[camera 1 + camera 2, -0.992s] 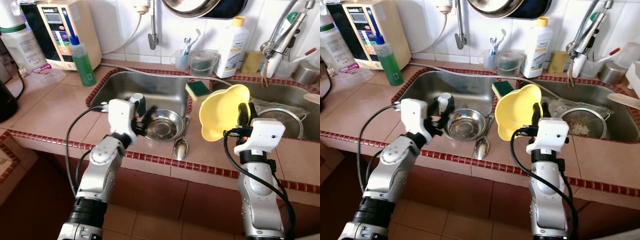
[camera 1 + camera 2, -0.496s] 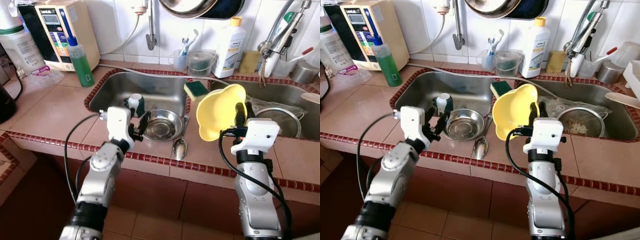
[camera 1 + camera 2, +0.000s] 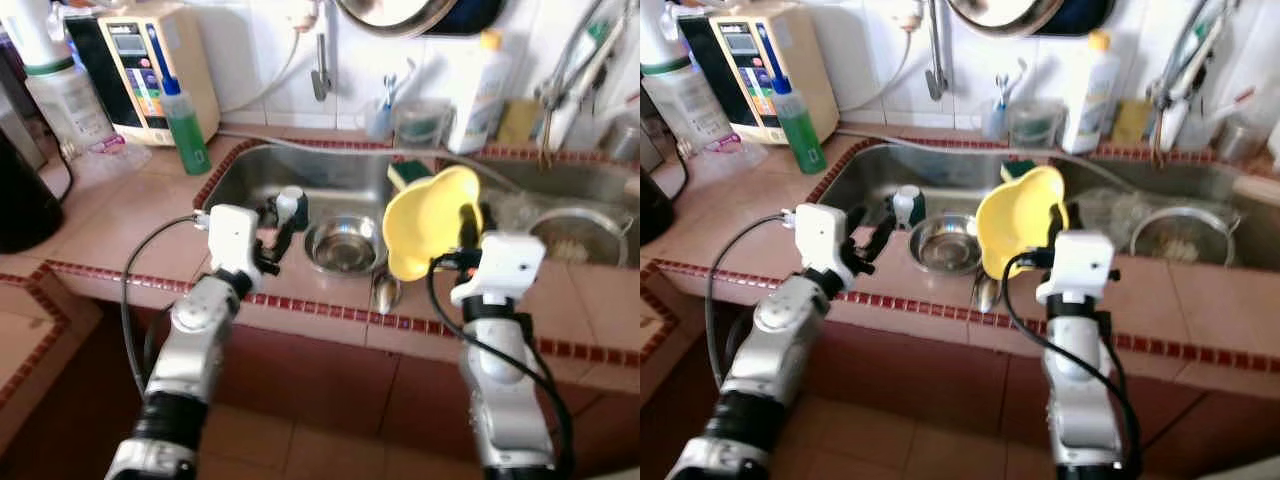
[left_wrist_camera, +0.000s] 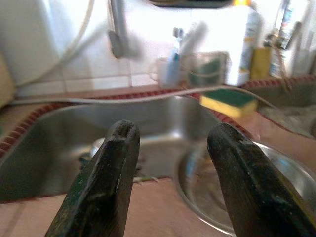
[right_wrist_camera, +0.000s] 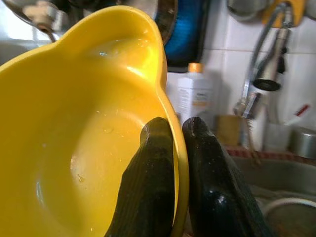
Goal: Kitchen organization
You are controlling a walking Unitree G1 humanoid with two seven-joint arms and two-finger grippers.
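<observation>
you see two silver jointed arms, each capped by a white boxy wrist housing. a black cable loops from each housing down along the forearm. left gripper (image 4: 168, 182) and right gripper (image 5: 173, 148) have long, glossy black fingers.

Glossy yellow plastic on the bowl (image 5: 84, 128) — smooth, wet-looking sheen inside. Brushed steel in the sink (image 3: 330, 180); polished metal on the small bowl (image 3: 345, 243) and spoon (image 3: 385, 292). Matt terracotta tile across the counter (image 3: 120, 220) — glazed white tile on the wall (image 3: 880, 60).
</observation>
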